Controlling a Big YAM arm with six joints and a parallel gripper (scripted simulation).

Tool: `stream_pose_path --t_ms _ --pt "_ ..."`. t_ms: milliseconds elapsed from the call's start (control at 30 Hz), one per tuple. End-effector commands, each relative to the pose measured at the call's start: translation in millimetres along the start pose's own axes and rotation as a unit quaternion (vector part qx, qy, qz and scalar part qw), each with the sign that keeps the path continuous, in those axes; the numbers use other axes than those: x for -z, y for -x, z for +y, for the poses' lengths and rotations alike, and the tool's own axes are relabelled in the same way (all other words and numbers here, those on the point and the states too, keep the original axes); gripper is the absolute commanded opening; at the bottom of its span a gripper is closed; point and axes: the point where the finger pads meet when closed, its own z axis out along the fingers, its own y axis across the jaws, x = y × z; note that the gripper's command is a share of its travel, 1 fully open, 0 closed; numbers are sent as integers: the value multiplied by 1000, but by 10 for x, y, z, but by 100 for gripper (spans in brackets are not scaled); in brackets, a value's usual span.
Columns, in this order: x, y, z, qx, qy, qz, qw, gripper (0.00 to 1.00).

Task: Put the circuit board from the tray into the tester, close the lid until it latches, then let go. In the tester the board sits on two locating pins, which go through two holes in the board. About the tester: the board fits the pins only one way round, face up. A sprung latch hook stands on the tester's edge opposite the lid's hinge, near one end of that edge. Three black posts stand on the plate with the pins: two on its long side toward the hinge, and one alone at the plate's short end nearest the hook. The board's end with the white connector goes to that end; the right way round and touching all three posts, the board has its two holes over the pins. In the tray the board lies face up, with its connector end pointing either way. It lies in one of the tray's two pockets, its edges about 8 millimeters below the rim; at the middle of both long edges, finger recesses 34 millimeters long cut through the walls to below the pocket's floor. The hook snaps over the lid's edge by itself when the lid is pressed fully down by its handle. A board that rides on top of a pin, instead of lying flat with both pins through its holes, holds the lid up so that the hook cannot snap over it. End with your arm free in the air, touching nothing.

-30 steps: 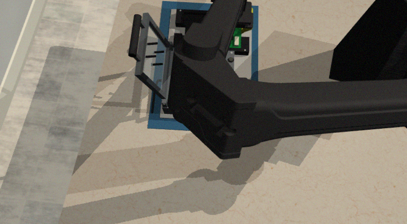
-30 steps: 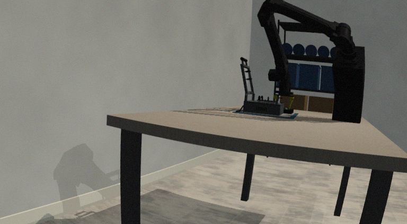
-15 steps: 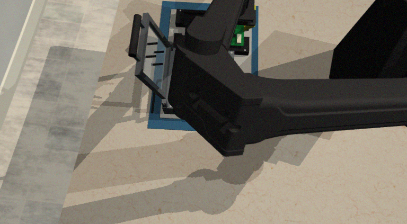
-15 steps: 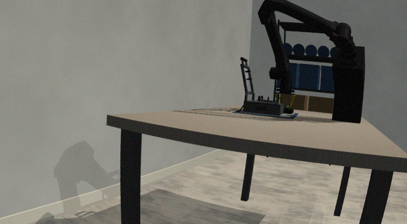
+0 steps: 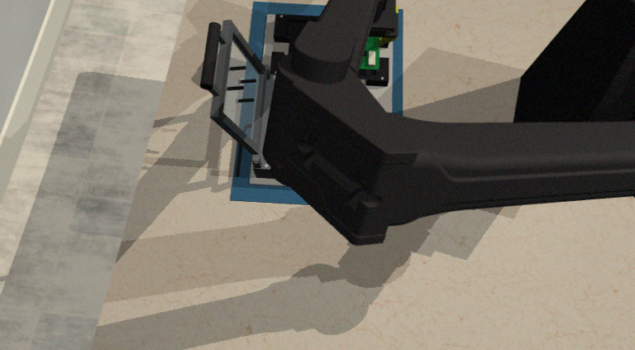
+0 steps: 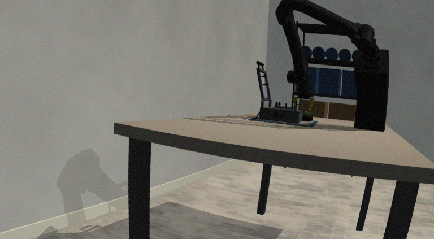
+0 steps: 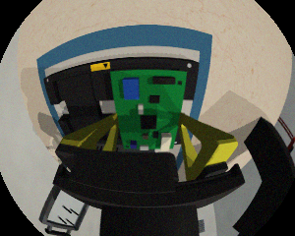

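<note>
My gripper [image 7: 148, 118] [image 6: 302, 109] is shut on the long edges of the green circuit board [image 7: 133, 115] [image 5: 374, 44]. The board is face up, just above the black tray [image 7: 192, 79] [image 5: 377, 79] [image 6: 307, 118]. Its white connector [image 7: 165, 142] [image 5: 371, 57] is at the end toward the tester in the top view. The grey tester [image 6: 280, 115] stands beside the tray, its lid [image 6: 260, 84] [image 5: 223, 55] open and nearly upright, with the handle [image 5: 210, 55] [image 6: 259, 63] at the top. The arm covers most of the tester in the top view. I cannot make out the pins or hook.
The tray's other pocket [image 7: 76, 90] holds no board. Tray and tester stand inside a blue border [image 5: 398, 93] [image 7: 206, 54] on the table. The arm's black pedestal [image 5: 575, 60] [image 6: 370, 95] stands at the right. The raised lid is a tall obstacle on the tester's far side.
</note>
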Motion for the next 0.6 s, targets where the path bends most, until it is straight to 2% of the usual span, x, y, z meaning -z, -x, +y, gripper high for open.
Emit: stream_pose_path --t_ms 0,567 --pt "197 25 102 -1 16 -6 1000 72" --pt "243 30 125 0 17 -7 1000 72"
